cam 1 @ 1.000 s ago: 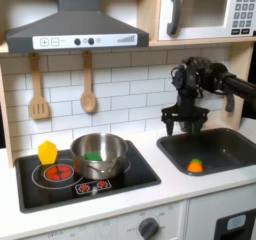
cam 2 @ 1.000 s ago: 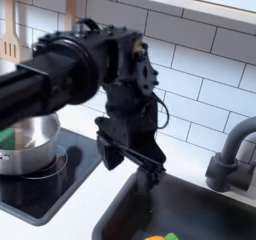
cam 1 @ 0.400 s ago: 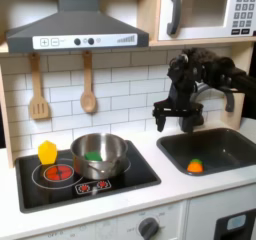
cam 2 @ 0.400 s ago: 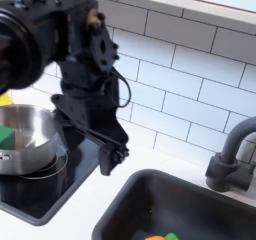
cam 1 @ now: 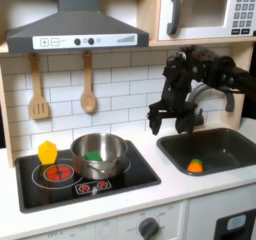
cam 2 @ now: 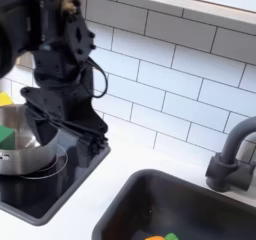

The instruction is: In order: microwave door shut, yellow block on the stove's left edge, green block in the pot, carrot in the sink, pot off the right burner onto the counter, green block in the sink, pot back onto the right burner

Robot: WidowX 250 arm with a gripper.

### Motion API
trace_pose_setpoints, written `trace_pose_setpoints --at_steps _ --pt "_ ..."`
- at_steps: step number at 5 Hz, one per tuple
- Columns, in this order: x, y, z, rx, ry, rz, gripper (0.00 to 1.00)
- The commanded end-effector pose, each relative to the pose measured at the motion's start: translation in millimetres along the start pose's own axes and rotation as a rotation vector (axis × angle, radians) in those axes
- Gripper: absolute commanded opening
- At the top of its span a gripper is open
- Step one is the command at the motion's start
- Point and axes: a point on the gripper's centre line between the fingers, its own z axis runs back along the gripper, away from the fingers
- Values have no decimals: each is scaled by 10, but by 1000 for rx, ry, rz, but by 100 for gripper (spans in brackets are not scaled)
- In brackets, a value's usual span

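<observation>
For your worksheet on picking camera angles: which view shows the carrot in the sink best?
The first exterior view: the whole carrot lies clear on the sink floor. In the second exterior view, the carrot is just a sliver at the bottom edge.

Arm [cam 1: 205, 69] all matte black: chunky, rounded joint housings linked by boxy segments, surfaces dull with soft highlights. Thin black cables [cam 2: 98, 79] loop loose along the wrist section in the second exterior view. Gripper [cam 1: 164, 115] also black, with chunky tapering fingers. No markings legible.
</observation>
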Motion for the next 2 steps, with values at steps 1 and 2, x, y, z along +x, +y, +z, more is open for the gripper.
trace_pose_setpoints --at_steps 1,2 --pt "-23 161 -46 43 29 103 100" --pt "6 272 -72 68 24 109 100"
